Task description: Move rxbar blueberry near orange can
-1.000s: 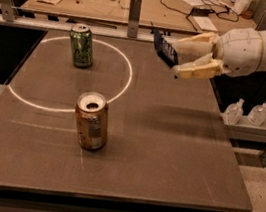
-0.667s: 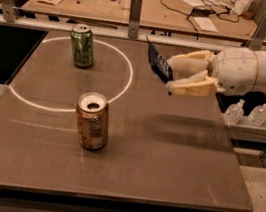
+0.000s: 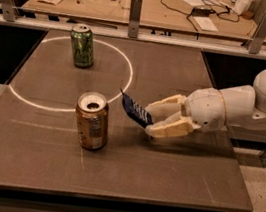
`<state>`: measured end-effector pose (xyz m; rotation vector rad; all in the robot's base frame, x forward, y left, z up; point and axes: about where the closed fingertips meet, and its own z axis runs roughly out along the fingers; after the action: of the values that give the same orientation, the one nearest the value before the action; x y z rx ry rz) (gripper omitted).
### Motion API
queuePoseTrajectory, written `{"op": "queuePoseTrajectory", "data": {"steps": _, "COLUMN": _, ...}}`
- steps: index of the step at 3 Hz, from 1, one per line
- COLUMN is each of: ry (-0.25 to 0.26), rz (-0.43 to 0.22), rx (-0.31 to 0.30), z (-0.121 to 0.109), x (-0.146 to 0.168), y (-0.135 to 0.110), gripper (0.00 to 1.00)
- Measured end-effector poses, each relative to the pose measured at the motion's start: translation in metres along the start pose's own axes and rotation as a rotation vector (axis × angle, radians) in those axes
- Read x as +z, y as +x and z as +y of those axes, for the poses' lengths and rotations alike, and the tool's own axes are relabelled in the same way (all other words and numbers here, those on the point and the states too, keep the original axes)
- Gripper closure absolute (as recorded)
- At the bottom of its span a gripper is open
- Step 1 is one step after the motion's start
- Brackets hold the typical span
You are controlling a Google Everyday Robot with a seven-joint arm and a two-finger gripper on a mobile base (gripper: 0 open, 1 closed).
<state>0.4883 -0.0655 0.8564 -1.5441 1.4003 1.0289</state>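
Observation:
The rxbar blueberry (image 3: pixel 135 110), a flat dark navy wrapper with white print, is held tilted in my gripper (image 3: pixel 152 119), low over the dark table. My gripper reaches in from the right, its cream fingers (image 3: pixel 169 129) shut on the bar's right end. The orange can (image 3: pixel 91 120) stands upright just left of the bar, its silver top opened, a small gap between them.
A green can (image 3: pixel 82 45) stands upright at the back left, on a white circle (image 3: pixel 124 84) painted on the table (image 3: pixel 161 178). A workbench (image 3: pixel 150 4) with cables and small items lies beyond a rail at the back. The table's right edge is under my arm.
My gripper has carried the blue bar from high over the table's back right down and left, to just right of the orange can. The cans have not moved.

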Motion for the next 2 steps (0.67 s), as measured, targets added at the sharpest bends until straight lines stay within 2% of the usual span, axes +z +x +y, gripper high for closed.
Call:
{"op": "queuePoseTrajectory", "data": {"steps": 1, "ry": -0.042, "rz": 0.047, "rx": 0.049, "z": 0.014, "x": 0.0135, "y": 0.0168, "gripper": 1.0}}
{"op": "queuePoseTrajectory", "data": {"steps": 2, "ry": -0.046, "rz": 0.069, "rx": 0.074, "z": 0.019, "x": 0.0164, "y": 0.023, "gripper": 0.81}}
